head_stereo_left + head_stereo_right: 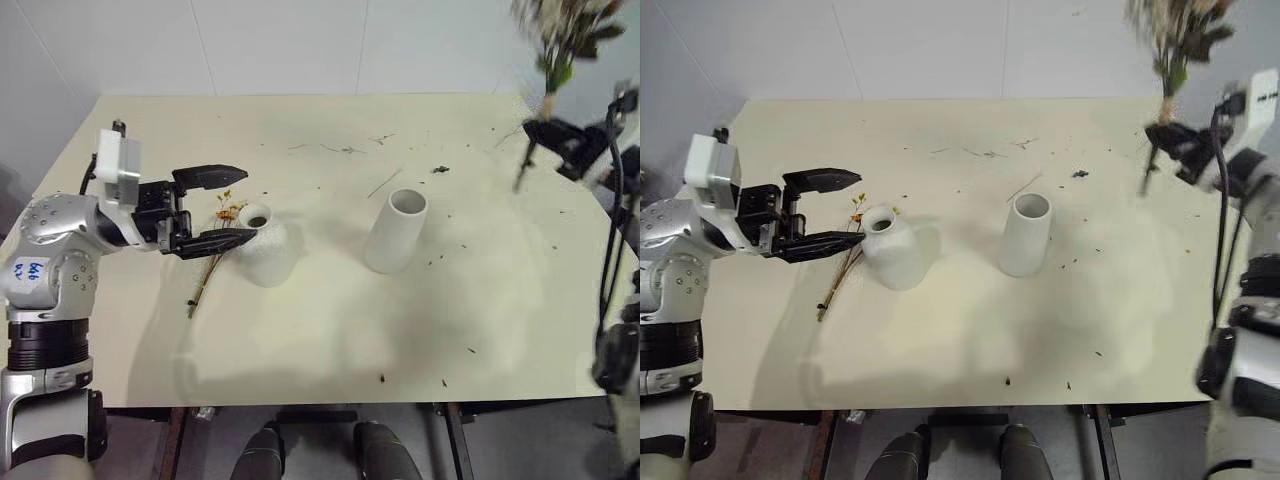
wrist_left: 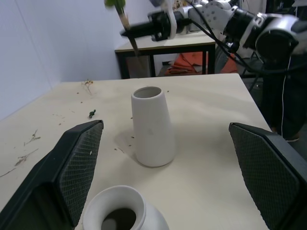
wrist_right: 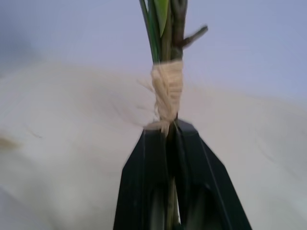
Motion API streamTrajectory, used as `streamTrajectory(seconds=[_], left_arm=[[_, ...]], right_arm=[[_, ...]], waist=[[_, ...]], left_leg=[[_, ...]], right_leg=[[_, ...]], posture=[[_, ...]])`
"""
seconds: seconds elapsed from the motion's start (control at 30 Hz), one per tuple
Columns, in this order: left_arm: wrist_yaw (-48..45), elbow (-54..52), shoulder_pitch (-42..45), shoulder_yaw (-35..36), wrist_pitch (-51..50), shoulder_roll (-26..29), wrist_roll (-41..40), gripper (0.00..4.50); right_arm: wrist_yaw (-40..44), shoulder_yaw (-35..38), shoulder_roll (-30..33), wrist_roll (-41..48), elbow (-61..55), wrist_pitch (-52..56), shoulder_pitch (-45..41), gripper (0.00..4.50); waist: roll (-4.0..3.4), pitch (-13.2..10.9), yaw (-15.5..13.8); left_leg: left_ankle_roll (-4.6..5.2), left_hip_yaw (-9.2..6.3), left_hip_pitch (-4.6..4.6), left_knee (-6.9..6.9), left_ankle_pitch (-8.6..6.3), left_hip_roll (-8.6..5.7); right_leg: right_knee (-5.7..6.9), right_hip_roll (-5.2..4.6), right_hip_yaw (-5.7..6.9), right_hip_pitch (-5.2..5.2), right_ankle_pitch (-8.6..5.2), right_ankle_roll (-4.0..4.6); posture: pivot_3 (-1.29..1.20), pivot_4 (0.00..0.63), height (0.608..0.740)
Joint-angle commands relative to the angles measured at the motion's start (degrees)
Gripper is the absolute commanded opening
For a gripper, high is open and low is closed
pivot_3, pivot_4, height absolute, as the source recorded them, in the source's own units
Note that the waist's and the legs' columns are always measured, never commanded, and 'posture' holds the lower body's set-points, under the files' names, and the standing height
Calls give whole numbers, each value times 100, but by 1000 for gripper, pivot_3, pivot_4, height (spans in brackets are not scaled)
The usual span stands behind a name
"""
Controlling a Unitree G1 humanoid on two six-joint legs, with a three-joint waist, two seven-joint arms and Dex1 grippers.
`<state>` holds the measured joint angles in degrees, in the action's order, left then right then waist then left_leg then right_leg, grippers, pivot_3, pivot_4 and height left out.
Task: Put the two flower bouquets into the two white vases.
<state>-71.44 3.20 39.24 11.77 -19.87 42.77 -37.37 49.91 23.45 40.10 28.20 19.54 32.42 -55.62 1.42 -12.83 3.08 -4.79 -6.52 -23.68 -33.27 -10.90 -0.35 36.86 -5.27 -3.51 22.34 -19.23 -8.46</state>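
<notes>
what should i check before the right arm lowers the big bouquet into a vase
1. Right tool shut on the bushy bouquet stems, just below the twine: ok.
2. Tall vase upright, mouth open: ok.
3. Bouquet above the tall vase: not ok, it hangs off toward the table's right edge.
4. Left tool open beside the short vase, well apart from the tall one: ok.
5. Sparse bouquet in a vase: not ok, lying on the table by the short vase.
6. Stem ends narrow enough for the mouth: cannot tell.
</notes>
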Motion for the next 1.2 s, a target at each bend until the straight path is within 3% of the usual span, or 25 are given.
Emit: streamTrajectory(seconds=[0.03,0.17,0.33,0.6,1.07,1.2], left_arm=[[-34,86,185,34,133,18,58,4500],[-99,295,330,-30,178,14,126,4500],[-129,349,383,-29,192,30,148,4500],[-52,189,248,36,145,30,96,4500],[117,66,91,234,142,130,72,4500],[200,78,47,330,198,169,129,4500]], right_arm=[[-485,446,-375,1091,-1456,629,168,6],[-352,63,-648,1666,-2378,1013,636,6],[-413,-159,-722,1884,-2591,1076,951,6],[-409,-331,-1014,1426,-2097,26,1099,6],[75,-962,-1145,938,-1494,-728,1401,6],[147,-1096,-1181,713,-1400,-1054,1525,1132]], waist=[[0,0,-18],[0,0,-46],[0,0,-64],[0,1,-53],[1,1,-22],[1,1,-4]], left_leg=[[1,-1,-8,-5,-1,1],[7,-11,-38,-49,-3,-4],[16,-12,-39,-62,0,-6],[17,-12,-38,-62,1,-3],[17,-12,-38,-59,1,-3],[17,-12,-39,-58,1,-3]], right_leg=[[3,0,0,5,0,0],[17,0,4,17,3,0],[20,1,4,15,18,0],[25,5,3,18,19,1],[24,5,3,19,19,2],[23,4,3,20,18,1]], posture=[[0,150,740],[0,150,740],[0,150,740],[0,150,740],[0,150,740],[0,150,740]])
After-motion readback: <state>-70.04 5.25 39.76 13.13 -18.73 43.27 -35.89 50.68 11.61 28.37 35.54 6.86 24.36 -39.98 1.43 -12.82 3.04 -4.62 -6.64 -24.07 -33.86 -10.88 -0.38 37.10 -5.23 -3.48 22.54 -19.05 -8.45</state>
